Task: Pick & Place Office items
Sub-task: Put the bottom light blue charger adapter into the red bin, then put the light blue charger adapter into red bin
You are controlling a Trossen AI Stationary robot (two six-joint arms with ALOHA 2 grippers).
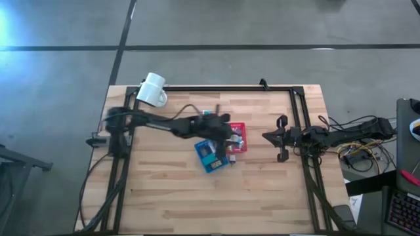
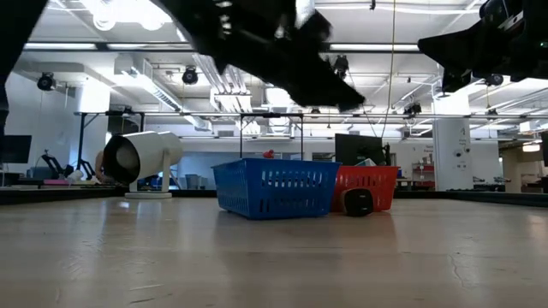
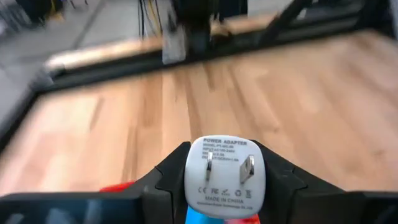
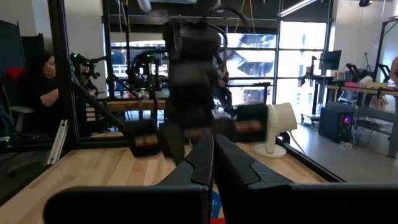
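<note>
My left tool (image 3: 224, 186) clamps a white power adapter (image 3: 225, 172) above the red tray (image 1: 237, 137); releasing off-centre could miss it. Right tool (image 1: 268, 136) clenched empty.

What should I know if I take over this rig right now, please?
Left gripper: shut on a white power adapter, raised above the baskets mid-table.
Right gripper: shut, empty, waiting at the table's right.
Blue basket and red basket sit side by side; a small dark item lies on the table at the red one.
Done: adapter picked. Left: place it; basket contents unclear.
</note>
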